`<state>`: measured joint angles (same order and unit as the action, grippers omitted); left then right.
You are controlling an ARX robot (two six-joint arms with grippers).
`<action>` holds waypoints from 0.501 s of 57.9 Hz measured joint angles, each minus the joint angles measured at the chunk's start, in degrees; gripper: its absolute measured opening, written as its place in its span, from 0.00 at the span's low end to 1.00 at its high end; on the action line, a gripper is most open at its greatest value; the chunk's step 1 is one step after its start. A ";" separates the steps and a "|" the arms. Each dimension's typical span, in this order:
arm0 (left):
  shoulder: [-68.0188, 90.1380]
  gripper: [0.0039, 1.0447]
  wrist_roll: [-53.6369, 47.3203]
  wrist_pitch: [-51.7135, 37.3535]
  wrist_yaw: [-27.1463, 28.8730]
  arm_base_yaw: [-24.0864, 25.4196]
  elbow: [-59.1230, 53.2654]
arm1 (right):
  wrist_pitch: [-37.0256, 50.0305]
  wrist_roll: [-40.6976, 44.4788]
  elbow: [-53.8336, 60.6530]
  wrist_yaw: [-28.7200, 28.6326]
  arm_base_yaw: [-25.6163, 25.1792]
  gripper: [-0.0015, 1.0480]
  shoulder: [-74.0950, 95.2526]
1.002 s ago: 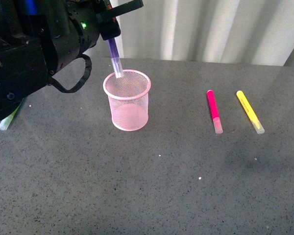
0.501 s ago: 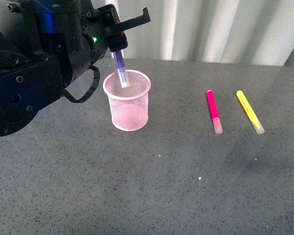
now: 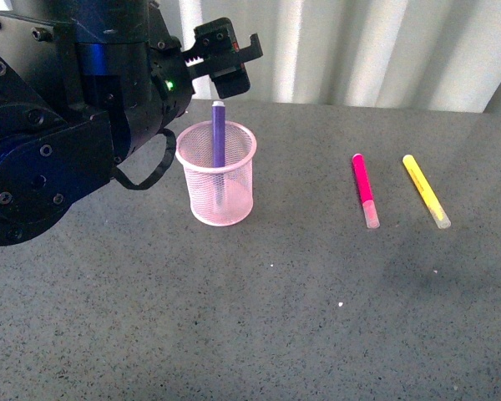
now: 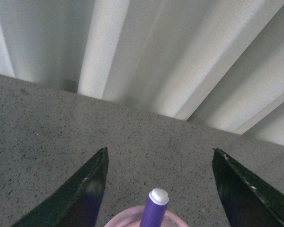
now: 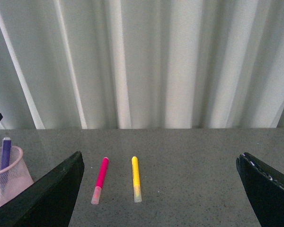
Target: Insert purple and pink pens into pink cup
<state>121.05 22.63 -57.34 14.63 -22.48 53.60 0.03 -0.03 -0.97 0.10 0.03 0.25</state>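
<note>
Grey speckled tabletop (image 3: 317, 326) runs back to a white corrugated wall (image 3: 359, 50). The bulky black left arm (image 3: 58, 125) fills the upper left of the front view. Light pink wire-mesh cup (image 3: 223, 196) stands upright, left of centre. The left gripper (image 4: 159, 150) hangs just above it, fingers spread wide w/ nothing held. The right gripper (image 5: 160, 156) is also wide open & empty, off the table. Dark purple pen (image 3: 218, 138) is in the cup. Magenta-pink pen (image 3: 364, 185), clear cap toward the camera, lies flat on the table well right of the cup. A yellow marker (image 3: 424, 188) lies just beside it, further right.

Step in hand, as I read it: the purple pen is in, so the left arm needs to clear off. To do it well:
- Go straight up first, fingers wide.
- No sideways swing till the tips are above the pen top, which sits btwn & below them in the wrist view, touching neither.
- A clip there could tip the light cup.

Then the pink pen, prob. the right arm's job since it lies on that side. Come down across the barrel mid-length, jaws square to it, w/o nudging the yellow marker.

Containers: one only, the cup.
- The purple pen stands near vertical in it.
- Its lower end shows pale through the mesh at the cup floor.
- Its white-tipped top stands above the rim.
- Nothing else inside that I can see.

Approx half done.
</note>
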 joint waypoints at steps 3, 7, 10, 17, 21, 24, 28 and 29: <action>-0.68 0.78 0.02 0.90 -0.11 0.37 -0.57 | 0.00 0.00 0.00 0.00 0.00 0.93 0.00; -4.22 0.95 -1.03 4.63 -1.33 1.11 -1.36 | 0.00 0.00 0.00 0.00 0.00 0.93 0.00; -8.87 0.93 -3.58 11.26 -3.23 1.73 -1.55 | 0.00 0.00 0.00 0.00 0.00 0.93 0.00; -22.93 0.94 -12.83 35.39 -6.19 4.61 -2.75 | 0.00 0.00 0.00 0.00 0.00 0.93 0.00; -26.29 0.94 -14.19 41.44 -6.19 5.57 -3.41 | 0.00 0.00 0.00 0.02 0.00 0.93 0.00; -26.99 0.94 -14.73 42.12 -6.03 5.99 -3.48 | 0.00 0.00 0.00 0.00 0.00 0.93 0.00; -26.97 0.94 -15.12 42.34 -6.03 6.25 -3.56 | 0.00 0.00 0.00 -0.02 0.00 0.93 0.00; -26.91 0.94 -15.12 42.36 -6.05 6.25 -3.61 | 0.00 0.00 0.00 -0.02 0.00 0.93 0.00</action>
<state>94.15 7.51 -14.98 8.58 -16.23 50.00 0.03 -0.03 -0.97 0.08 0.03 0.25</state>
